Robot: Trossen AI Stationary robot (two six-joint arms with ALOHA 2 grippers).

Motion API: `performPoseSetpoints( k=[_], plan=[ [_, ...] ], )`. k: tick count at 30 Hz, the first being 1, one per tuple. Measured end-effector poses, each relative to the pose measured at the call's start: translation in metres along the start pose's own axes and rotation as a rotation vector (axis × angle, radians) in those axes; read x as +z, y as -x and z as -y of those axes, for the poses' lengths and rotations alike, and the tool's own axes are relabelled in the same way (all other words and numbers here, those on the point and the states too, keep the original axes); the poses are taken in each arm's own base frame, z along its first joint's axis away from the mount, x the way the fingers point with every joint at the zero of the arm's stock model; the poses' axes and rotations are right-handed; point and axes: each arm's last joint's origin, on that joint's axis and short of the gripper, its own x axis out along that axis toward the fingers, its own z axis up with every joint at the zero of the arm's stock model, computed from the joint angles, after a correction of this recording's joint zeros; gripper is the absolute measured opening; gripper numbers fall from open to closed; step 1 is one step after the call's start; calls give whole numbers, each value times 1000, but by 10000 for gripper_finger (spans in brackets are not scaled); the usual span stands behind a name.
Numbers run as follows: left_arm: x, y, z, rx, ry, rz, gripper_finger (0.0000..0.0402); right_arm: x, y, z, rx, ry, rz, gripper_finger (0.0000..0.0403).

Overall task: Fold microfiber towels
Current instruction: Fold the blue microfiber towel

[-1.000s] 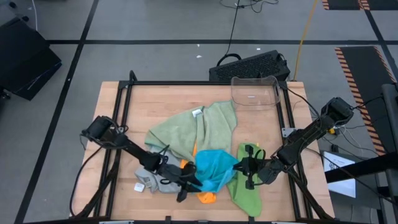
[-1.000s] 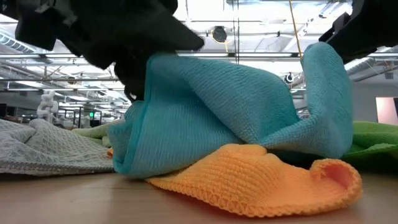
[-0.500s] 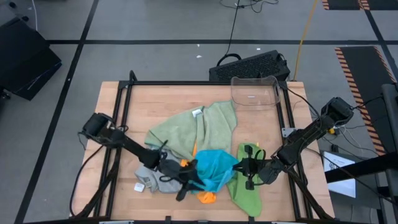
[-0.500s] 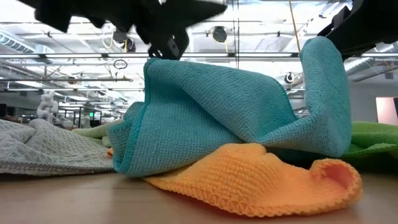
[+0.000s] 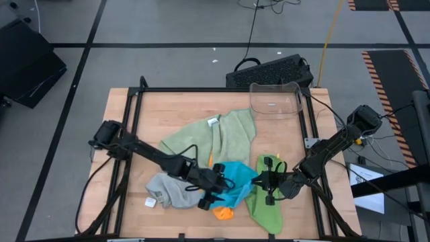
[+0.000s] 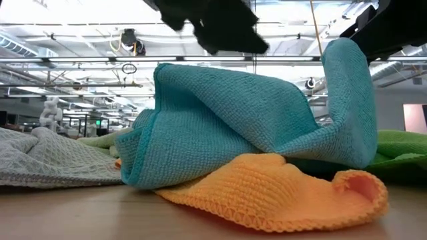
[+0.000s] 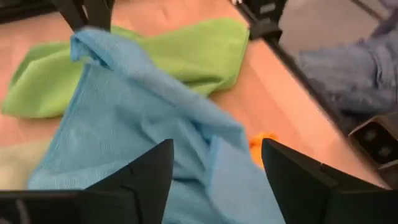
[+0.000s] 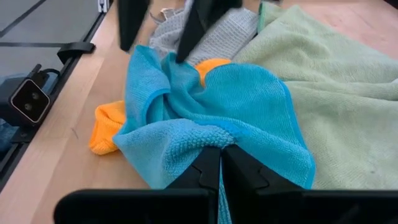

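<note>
A bright blue towel [image 5: 236, 184] lies bunched on an orange towel [image 5: 224, 213] near the table's front edge. A lime green towel [image 5: 266, 205] lies to its right and a grey towel [image 5: 168, 191] to its left. A sage green towel [image 5: 209, 140] lies spread behind them. My left gripper [image 7: 214, 155] is open and hovers just above the blue towel's left part, as the low view [image 6: 220, 20] and high view [image 5: 213, 191] show. My right gripper [image 5: 263, 181] is shut on the blue towel's right side. My right gripper pinches a bunched fold at the blue towel's right edge [image 8: 214, 134] between its two fingers, coming from the table's right side. That edge stands raised [image 6: 347, 73] under the gripper, while the rest of the towel rests slack on the orange towel [image 6: 267, 193].
A clear plastic bin [image 5: 274, 99] stands at the table's far right. Black frame rails [image 5: 132, 114] run along the table's sides. A small white tag [image 5: 150, 201] lies by the grey towel. Bare wood shows at the far left.
My left gripper has risen from the blue towel's left edge and gone toward the table's right, and now stands over the towel. The blue towel keeps its shape, its right edge still held up by my right gripper.
</note>
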Motion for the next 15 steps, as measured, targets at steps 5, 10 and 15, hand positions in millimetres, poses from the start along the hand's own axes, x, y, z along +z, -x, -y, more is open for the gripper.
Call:
performPoseSetpoints(
  k=[5,10,15],
  plan=[
    [-19,-18,-15,-51,-17,-71,217,0,0,0,0,0,-1,8],
    [-25,-24,-11,-154,-75,-84,120,0,0,0,-1,1,-2,8],
    [-16,-15,0,-218,-123,-48,12,0,0,0,-1,3,-3,8]
  ],
)
